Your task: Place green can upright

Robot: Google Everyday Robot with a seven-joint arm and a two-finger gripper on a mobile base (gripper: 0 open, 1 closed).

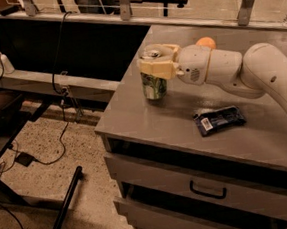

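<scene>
The green can (pixel 154 86) stands upright on the grey cabinet top (pixel 149 121) near its left edge, its silver top just showing above the fingers. My gripper (pixel 155 65) reaches in from the right on the white arm and is opening around the can's upper half. The can's base looks to rest on the surface.
A flat dark blue snack packet (pixel 219 120) lies on the top to the right of the can. An orange round fruit (pixel 206 42) sits behind my wrist. The cabinet has drawers (pixel 208 190) below. The left edge drops to the floor with cables and a dark stand.
</scene>
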